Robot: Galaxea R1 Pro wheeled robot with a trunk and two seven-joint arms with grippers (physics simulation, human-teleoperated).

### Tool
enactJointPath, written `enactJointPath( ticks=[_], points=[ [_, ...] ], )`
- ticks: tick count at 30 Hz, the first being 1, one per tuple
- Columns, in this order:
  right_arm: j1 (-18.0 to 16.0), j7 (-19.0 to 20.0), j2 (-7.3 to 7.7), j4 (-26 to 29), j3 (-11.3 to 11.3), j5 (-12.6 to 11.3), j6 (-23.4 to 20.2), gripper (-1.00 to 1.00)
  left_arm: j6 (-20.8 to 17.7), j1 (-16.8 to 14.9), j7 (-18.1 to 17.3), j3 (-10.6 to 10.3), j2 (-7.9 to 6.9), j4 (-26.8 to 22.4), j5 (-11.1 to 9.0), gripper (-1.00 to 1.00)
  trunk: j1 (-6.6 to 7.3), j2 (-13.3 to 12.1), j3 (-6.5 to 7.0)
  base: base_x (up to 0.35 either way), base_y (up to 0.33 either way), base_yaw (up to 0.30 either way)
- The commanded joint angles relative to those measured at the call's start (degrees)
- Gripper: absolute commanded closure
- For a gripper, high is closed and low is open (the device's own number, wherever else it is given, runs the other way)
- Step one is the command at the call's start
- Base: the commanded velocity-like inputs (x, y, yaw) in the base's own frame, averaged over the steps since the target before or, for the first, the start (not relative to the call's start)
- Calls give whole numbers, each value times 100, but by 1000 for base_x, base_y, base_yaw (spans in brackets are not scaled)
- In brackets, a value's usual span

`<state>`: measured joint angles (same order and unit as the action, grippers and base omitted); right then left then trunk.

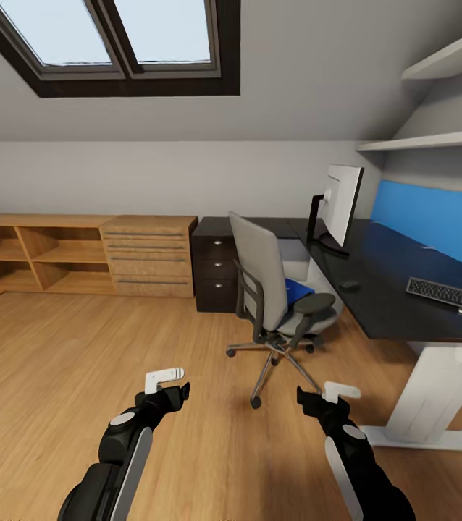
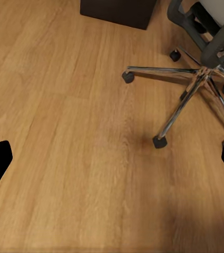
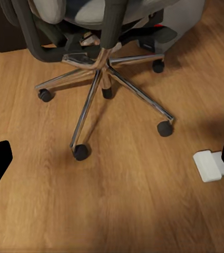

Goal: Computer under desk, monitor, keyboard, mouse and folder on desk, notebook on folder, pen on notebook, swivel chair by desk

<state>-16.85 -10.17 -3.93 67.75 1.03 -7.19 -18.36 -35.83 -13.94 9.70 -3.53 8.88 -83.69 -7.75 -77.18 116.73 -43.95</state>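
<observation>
The grey swivel chair [image 1: 263, 278] stands on the floor in front of the black desk [image 1: 387, 300], and the blue folder [image 1: 298, 289] lies on its seat. On the desk are the monitor [image 1: 342, 205], the small dark mouse [image 1: 349, 285] and the keyboard [image 1: 450, 294]. A pale grey case, apparently the computer [image 1: 294, 258], sits under the desk behind the chair. The notebook is out of view and the pen is partly in view, in front of the keyboard. My left gripper [image 1: 171, 383] and right gripper [image 1: 324, 394] hang open and empty above the floor short of the chair. The chrome base [image 3: 104, 79] [image 2: 198, 84] lies ahead of both.
A dark drawer cabinet [image 1: 215, 264] stands left of the desk, beside a long wooden shelf-and-drawer unit [image 1: 79, 253] on the back wall. The desk's white pedestal foot [image 1: 434, 434] [image 3: 211, 165] is at the right. Open wooden floor [image 1: 79, 376] spreads to the left.
</observation>
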Motion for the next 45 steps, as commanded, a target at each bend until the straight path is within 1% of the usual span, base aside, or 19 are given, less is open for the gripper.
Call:
enactJointPath(
  ticks=[1,12,24,38,45],
  points=[
    [-3,-29,-2,9,2,-60,-22,-100,-22,-3,50,-6,-1,-7,-61,-100,-22,44,-24,0,0,0],
    [-2,-29,-1,10,3,-65,-27,-100,-21,-3,54,-8,-1,-7,-58,-100,-263,486,-219,0,0,-7],
    [-2,-21,-1,10,2,-72,-24,-100,-17,-3,63,-2,-1,7,-45,-100,-527,967,-382,0,0,-172],
    [-2,-20,-2,12,-6,-72,-18,-100,-5,-3,73,1,-11,13,-43,-100,-834,1528,-628,0,0,-24],
    [-2,-20,-2,11,-6,-72,-15,-100,-3,-3,76,7,-16,12,-43,-100,-988,1809,-727,0,0,-144]
  ],
)
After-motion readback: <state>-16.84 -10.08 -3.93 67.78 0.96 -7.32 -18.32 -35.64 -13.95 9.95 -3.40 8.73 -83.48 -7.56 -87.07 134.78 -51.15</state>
